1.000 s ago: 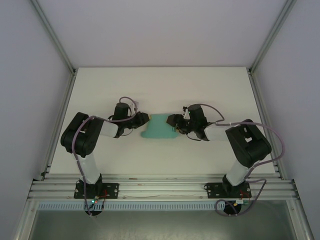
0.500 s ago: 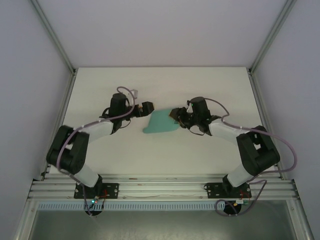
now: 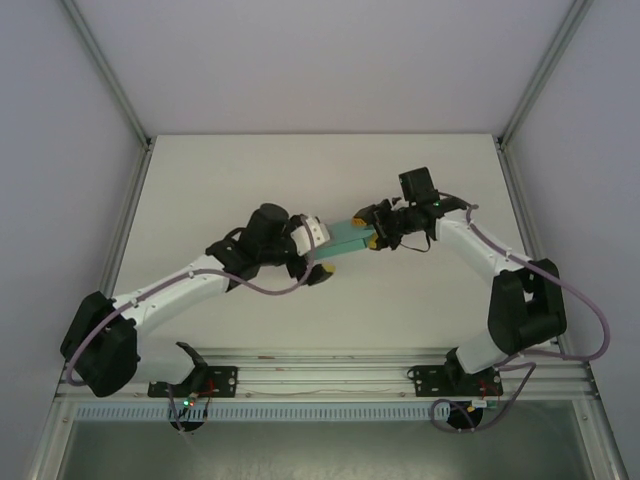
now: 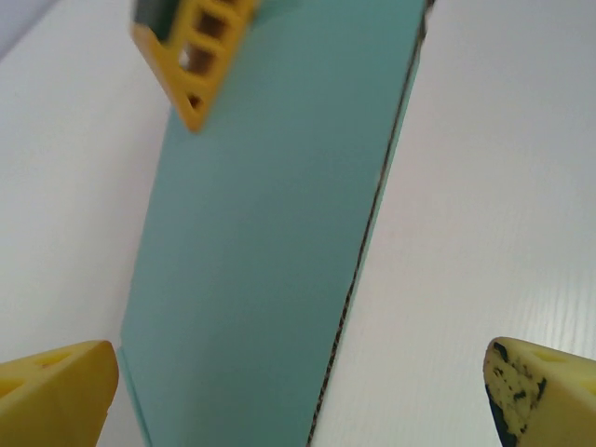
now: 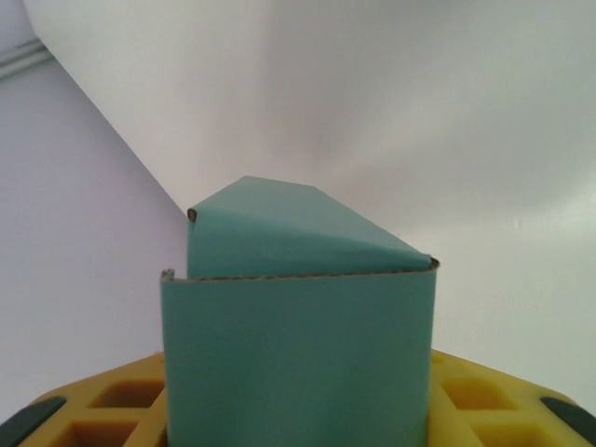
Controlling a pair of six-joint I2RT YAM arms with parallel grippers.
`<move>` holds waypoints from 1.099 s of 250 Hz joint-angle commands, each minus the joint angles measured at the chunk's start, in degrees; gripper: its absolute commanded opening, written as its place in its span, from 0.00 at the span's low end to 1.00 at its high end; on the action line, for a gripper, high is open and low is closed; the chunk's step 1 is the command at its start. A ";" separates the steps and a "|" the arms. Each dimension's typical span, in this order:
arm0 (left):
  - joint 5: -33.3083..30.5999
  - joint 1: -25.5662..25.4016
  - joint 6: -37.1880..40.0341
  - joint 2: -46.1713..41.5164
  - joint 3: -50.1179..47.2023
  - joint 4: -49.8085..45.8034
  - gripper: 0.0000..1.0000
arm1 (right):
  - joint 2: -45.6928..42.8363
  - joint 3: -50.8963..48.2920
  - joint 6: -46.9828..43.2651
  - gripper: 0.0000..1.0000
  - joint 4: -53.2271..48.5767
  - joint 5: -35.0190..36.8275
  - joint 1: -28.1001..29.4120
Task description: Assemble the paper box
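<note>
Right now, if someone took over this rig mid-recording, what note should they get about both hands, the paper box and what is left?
Left hand: open wide, one finger on each side of the paper box.
Right hand: shut on the box's other end.
Box: between the two hands, over the middle of the table.
Done: card folded into a sleeve, one end flap bent over.
Left: probably grip with the left hand and close the ends. I cannot tell whether any flap is tucked.

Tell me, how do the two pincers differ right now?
The left pincer stands wide open, gripping nothing; the right pincer is clamped on the box. The left pincer's tips flank one end of the box; the right pincer holds the other end. Both have yellow fingers.
</note>
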 commanded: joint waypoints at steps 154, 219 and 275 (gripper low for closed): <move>-18.42 -4.75 10.02 3.55 3.30 0.99 0.71 | -2.61 -1.89 11.02 0.48 -0.20 -8.08 -0.39; -18.14 -4.82 9.77 3.36 3.47 2.13 0.52 | -3.70 -3.58 12.61 0.58 2.39 -8.22 -0.40; -17.44 -4.83 11.42 3.47 4.34 -0.14 0.41 | -5.07 -6.78 17.61 0.61 10.22 -5.70 -0.59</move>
